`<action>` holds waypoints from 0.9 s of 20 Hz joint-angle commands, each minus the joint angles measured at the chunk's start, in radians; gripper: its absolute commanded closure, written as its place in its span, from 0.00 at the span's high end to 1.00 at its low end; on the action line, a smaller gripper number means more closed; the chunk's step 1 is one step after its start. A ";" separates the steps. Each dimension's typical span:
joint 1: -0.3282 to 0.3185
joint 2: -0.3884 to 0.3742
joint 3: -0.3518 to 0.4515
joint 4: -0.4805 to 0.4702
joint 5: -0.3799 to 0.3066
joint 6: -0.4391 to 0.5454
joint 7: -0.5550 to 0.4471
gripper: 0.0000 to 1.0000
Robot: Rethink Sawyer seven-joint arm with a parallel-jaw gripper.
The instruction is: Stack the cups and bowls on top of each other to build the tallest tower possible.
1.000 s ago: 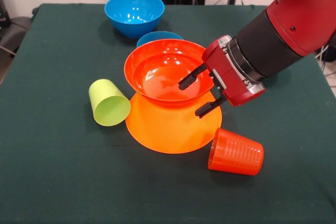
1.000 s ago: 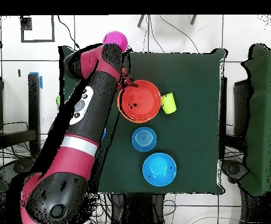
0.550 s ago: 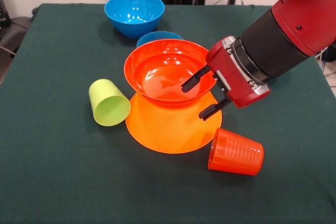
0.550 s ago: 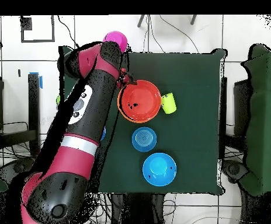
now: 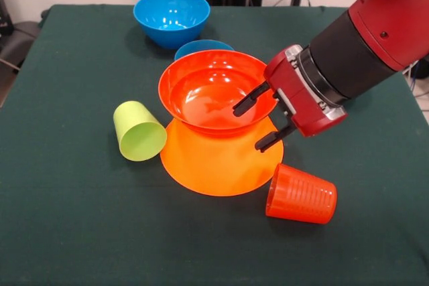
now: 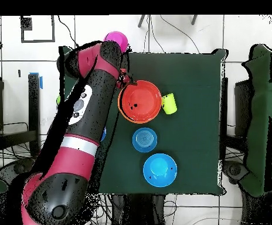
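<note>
Green cloth covers the worktop (image 5: 60, 232). Going from the left in the front view, a lime green cup (image 5: 138, 131) lies on its side, its open mouth turned toward the near edge, just beside the wide orange bowl. Next comes the tower (image 5: 216, 125), near the middle of the worktop: a large light-orange bowl (image 5: 214, 165) sits upside down, and a red-orange bowl (image 5: 204, 98) rests right side up on top of it. Behind the tower a small blue bowl (image 5: 201, 47) peeks out, and a bigger blue bowl (image 5: 171, 16) stands close to the far edge. To the right, the red and black arm reaches in, and its gripper (image 5: 260, 122) hangs at the right rim of the red-orange bowl. Its black fingers (image 5: 249, 99) are spread wide with nothing between them; the upper one sits over the rim. A ribbed orange cup (image 5: 301, 195) lies on its side, touching the big bowl's edge.
</note>
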 commanded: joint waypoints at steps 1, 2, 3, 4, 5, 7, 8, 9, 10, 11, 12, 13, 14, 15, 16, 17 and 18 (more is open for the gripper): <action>-0.024 -0.020 0.092 -0.030 -0.018 0.138 -0.134 1.00; -0.026 -0.021 0.089 -0.035 -0.019 0.144 -0.137 1.00; -0.026 -0.023 0.087 -0.038 -0.019 0.154 -0.138 1.00; -0.026 -0.026 0.085 -0.042 -0.019 0.166 -0.141 1.00; -0.026 -0.030 0.084 -0.046 -0.019 0.178 -0.144 1.00; -0.029 -0.036 0.079 -0.063 -0.016 0.212 -0.152 1.00; -0.029 -0.040 0.077 -0.070 -0.015 0.227 -0.156 1.00; -0.030 -0.044 0.074 -0.077 -0.014 0.241 -0.159 1.00; -0.034 -0.043 0.072 -0.089 -0.013 0.254 -0.162 1.00; -0.036 -0.044 0.071 -0.097 -0.011 0.266 -0.161 1.00; -0.038 -0.044 0.069 -0.107 -0.009 0.279 -0.161 1.00; -0.039 -0.045 0.069 -0.114 -0.008 0.287 -0.158 1.00; -0.039 -0.046 0.068 -0.120 -0.008 0.293 -0.156 1.00; -0.039 -0.046 0.068 -0.127 -0.006 0.303 -0.151 1.00; -0.040 -0.046 0.069 -0.133 -0.004 0.307 -0.148 1.00; -0.039 -0.047 0.070 -0.137 -0.004 0.311 -0.144 1.00; -0.039 -0.048 0.070 -0.142 -0.003 0.318 -0.142 1.00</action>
